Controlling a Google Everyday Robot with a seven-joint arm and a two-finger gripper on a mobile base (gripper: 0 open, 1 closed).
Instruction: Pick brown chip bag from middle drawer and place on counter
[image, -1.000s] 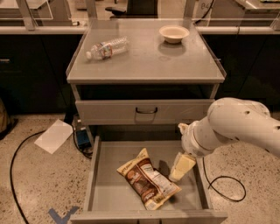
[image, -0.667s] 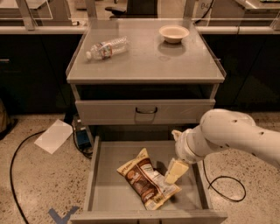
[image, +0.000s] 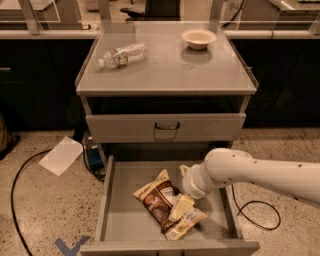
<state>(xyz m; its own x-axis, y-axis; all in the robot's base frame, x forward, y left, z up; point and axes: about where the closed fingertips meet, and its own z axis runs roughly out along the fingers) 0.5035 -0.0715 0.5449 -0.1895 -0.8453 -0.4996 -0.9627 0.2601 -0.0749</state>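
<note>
Arm (image: 260, 175) slants down into the middle drawer (image: 125, 220), pincer (image: 181, 206) over the brown chip bag (image: 157, 200), spread fully open.

The tabletop (image: 165, 70) is smooth grey metal with a faint gloss. On it are 1 clear plastic water bottle (image: 122, 54) and 1 matt cream bowl (image: 199, 37). The middle drawer (image: 125, 215) is plain grey metal, duller than the top. In it lies the brown chip bag (image: 159, 201), a crinkly film with a light sheen. The hand (image: 181, 206), which looks like cream plastic, sits over the bag on a smooth white hard-shelled arm (image: 260, 175). The floor (image: 35, 215) is speckled, polished stone.
</note>
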